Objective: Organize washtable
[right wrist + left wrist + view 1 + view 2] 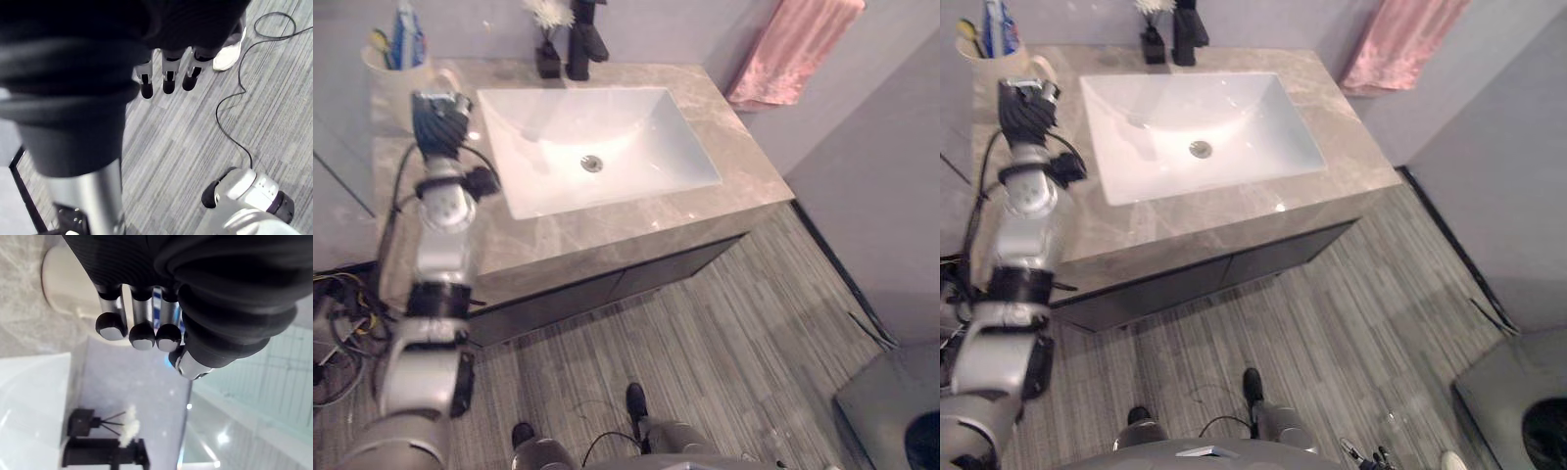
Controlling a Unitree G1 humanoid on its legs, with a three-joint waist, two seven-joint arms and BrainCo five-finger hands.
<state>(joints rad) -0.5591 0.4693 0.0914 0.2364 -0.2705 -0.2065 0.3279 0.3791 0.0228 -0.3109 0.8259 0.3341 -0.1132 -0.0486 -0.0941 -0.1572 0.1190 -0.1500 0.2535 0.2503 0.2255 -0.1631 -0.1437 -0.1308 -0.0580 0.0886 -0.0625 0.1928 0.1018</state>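
Probably reaches with the left hand (439, 121) for the cup (395, 84) at the back corner of the worktop (607, 231) — fingers closed, nothing held. Next, opens that hand. Right hand (169, 74) loose, above the floor (186, 147).

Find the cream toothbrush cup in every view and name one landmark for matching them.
Left eye view: cream cup at top left, on the counter's far left corner.
Right eye view: top left corner, same counter spot.
Left wrist view: pale rounded shape past the left hand.
Right wrist view: faces the striped floor.
Shared landmark: black faucet, in both eye views and the left wrist view.
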